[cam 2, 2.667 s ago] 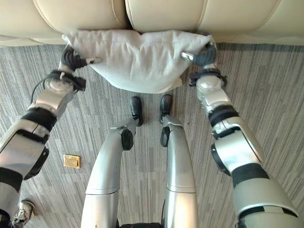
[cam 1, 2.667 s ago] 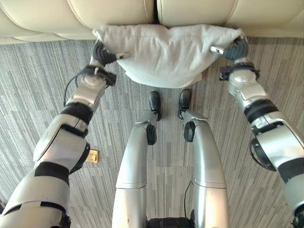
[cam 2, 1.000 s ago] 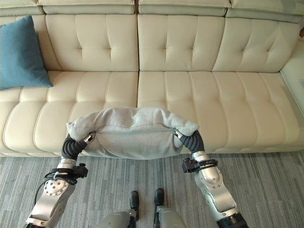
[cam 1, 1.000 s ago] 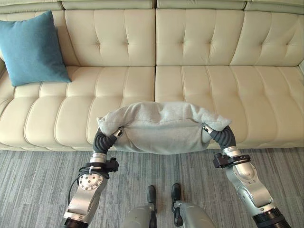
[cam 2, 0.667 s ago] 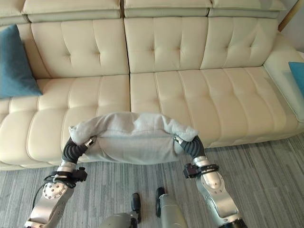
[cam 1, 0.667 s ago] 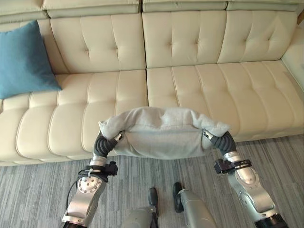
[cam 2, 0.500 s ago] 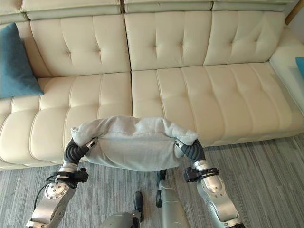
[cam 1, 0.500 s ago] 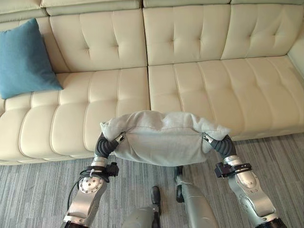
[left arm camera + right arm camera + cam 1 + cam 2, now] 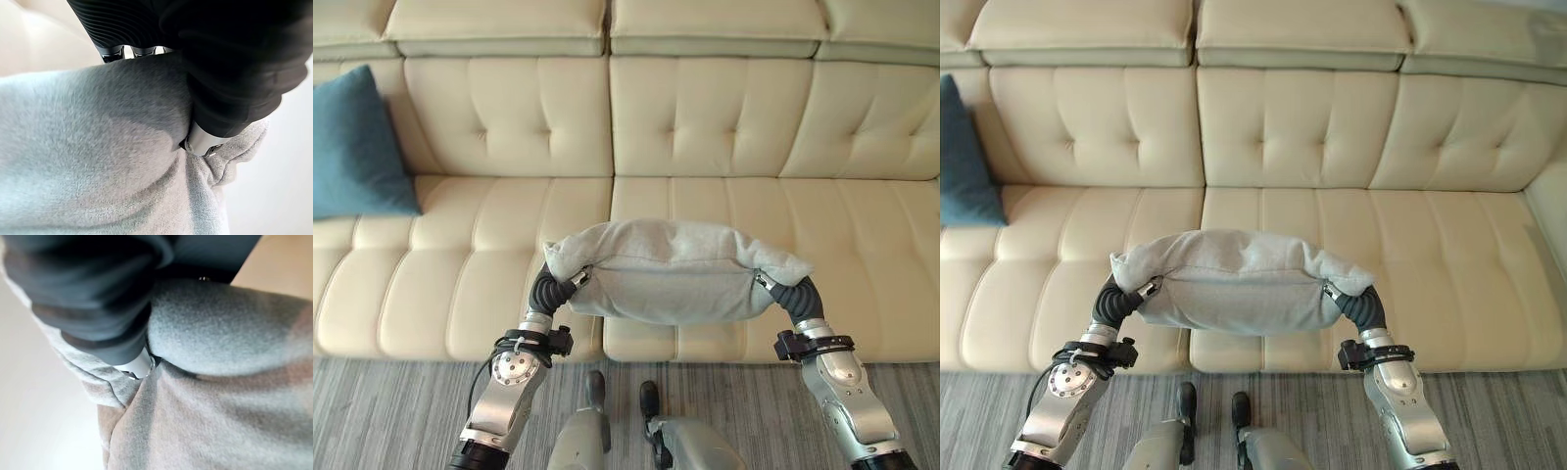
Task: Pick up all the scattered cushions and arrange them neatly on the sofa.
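Left hand (image 9: pixel 553 291) clamps the left end of the grey cushion (image 9: pixel 674 269), thumb pressed into the fabric, as its wrist view shows. Right hand (image 9: pixel 789 294) grips the opposite end the same way, thumb dug into the cloth. The cushion hangs between the two hands, carried level, long axis running left to right, parallel to the front edge of the sofa (image 9: pixel 705 117).

Cushion sits above the front of the seat, about at the seam between the two middle seat sections. Backrest lies straight ahead of both hands, beyond the cushion; neither hand is nearer to it. Judgement: the placing move is a forward push by both arms together, keeping the long axis square to the backrest.

Blue cushion (image 9: pixel 357 147) already leans upright at the sofa's far left, well apart from the grey one.
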